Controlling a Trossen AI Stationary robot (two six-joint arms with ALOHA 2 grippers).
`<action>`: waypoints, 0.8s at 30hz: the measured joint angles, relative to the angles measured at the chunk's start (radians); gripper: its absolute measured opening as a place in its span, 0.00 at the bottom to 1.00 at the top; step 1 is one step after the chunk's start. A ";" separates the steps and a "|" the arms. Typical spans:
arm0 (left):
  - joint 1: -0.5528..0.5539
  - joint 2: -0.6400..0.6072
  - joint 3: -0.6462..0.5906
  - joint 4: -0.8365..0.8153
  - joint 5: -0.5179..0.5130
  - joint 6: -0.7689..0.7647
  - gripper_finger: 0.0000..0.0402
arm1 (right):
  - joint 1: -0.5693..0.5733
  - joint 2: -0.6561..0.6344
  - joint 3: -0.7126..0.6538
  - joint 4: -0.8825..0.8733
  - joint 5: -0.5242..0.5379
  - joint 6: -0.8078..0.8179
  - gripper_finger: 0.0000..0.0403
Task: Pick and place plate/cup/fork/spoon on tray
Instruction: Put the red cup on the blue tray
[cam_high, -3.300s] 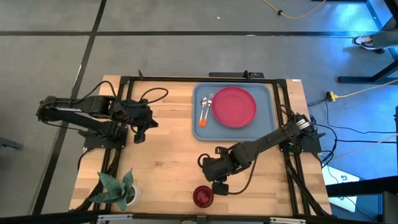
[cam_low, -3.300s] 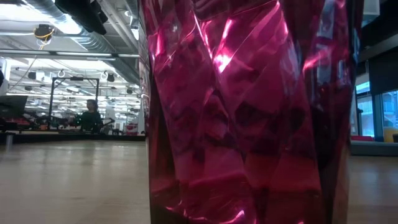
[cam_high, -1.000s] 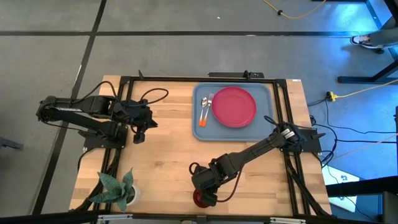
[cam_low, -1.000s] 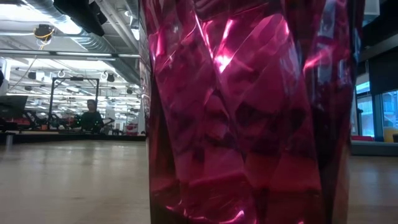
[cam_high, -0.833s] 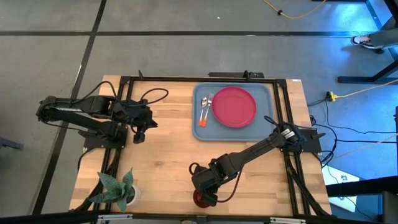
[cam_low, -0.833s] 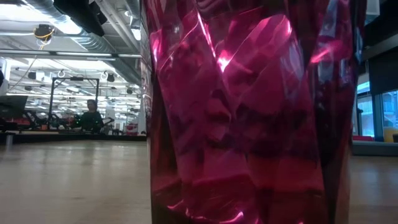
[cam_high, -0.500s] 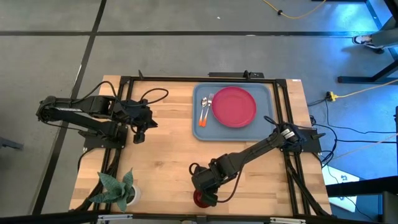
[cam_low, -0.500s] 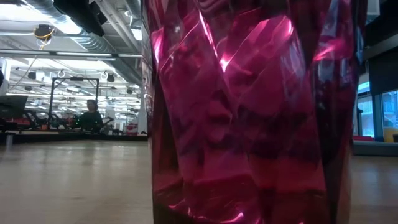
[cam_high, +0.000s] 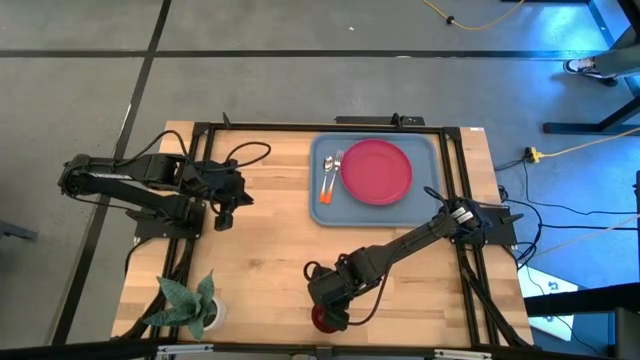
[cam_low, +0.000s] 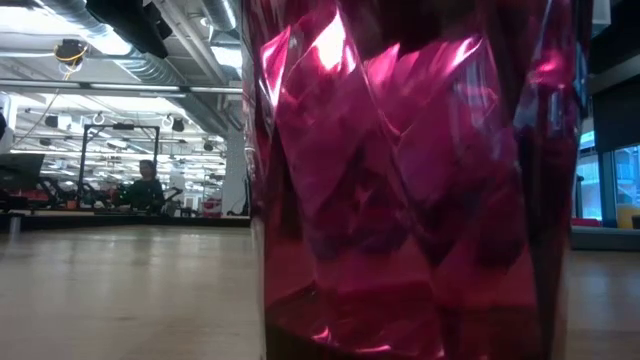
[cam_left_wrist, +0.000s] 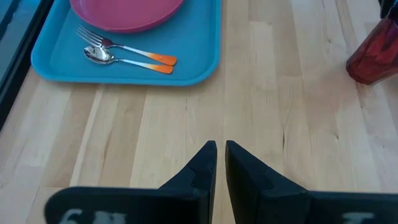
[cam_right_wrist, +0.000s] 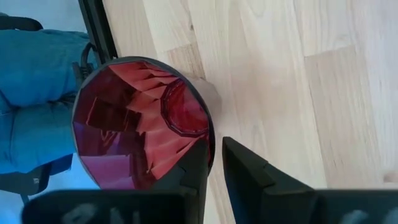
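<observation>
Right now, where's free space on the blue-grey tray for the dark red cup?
The blue-grey rectangular tray has a bare strip along its near edge, below the round pink plate. The orange-handled fork and spoon crowd its left side. The small dark red cup sits by the right gripper.

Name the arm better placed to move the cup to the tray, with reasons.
Right. The right gripper has its fingers astride the cup's rim, one inside, one outside. The left gripper waits far off at the table's left side, fingers shut. The tray already holds plate, fork and spoon.
</observation>
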 joint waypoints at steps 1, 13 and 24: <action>0.000 0.000 0.000 0.000 0.000 0.000 0.07 | 0.000 0.001 0.000 0.000 0.000 -0.002 0.14; 0.000 0.000 0.000 0.000 0.000 0.019 0.07 | -0.010 0.046 0.000 0.002 -0.003 -0.059 0.14; 0.000 0.000 0.000 0.000 0.000 0.019 0.07 | -0.009 0.047 0.000 0.001 0.065 -0.107 0.03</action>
